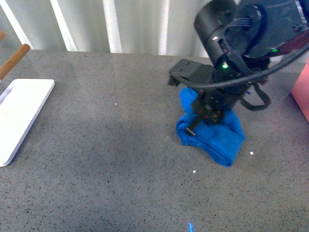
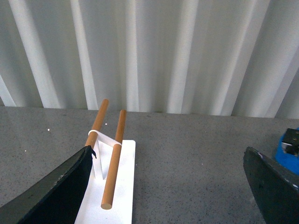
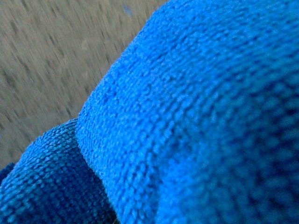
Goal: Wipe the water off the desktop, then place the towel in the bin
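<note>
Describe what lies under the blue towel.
The towel rests bunched on the speckled grey desktop. Tiny water drops glint beside it; any beneath are hidden by the cloth.

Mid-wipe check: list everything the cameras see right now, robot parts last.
desktop: one, speckled dark grey, throughout
towel: one, bright blue, bunched right of centre
water drops: at least three, white glints, scattered around the towel
tray: one, white, far left
wooden rods: two, brown, side by side over the tray
pink object: one, right edge, cut off
wall: one, white, ribbed, behind
right claw: one, black, shut on the towel
left claw: one, black, open, empty
</note>
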Robot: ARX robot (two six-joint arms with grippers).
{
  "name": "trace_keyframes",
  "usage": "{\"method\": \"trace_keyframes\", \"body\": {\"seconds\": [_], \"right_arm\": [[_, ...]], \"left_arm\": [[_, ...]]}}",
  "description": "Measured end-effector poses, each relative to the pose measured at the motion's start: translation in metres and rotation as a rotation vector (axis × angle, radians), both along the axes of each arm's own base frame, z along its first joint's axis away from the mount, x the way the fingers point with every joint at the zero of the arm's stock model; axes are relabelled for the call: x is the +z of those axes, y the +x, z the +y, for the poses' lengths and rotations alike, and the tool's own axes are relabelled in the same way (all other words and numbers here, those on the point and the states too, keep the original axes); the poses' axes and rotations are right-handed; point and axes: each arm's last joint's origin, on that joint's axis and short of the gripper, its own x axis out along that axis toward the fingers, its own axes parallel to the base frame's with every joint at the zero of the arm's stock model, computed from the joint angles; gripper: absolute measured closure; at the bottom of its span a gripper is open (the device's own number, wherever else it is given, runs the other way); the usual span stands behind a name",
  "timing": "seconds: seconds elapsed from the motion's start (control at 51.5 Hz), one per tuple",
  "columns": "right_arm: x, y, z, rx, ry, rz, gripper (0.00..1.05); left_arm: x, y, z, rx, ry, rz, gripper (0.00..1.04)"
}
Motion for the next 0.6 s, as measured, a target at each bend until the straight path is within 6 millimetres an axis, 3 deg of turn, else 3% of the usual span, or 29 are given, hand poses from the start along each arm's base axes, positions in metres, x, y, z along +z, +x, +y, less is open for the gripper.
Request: {"method": "trace_keyframes", "body": {"seconds": [0.117,0.272,0.466,0.602], "right_arm": [[0.009,-0.008,0.053,0.104,0.099,0.009,0.99],[0.012,-0.038,0.092,0.186,0.162,0.068,0.99],[0.02,-0.062,0.078,0.104,0.189,0.084,0.99],[0.051,-0.067,0.051,-0.054,0.19,0.015,0.99]], "left_arm": [[0.0,0.0,0.0,0.0,0.0,0.0,0.07],[0.0,0.0,0.0,0.0,0.0,0.0,0.07],[0.0,0.0,0.0,0.0,0.0,0.0,0.07],[0.0,0.0,0.0,0.0,0.0,0.0,0.07]]}}
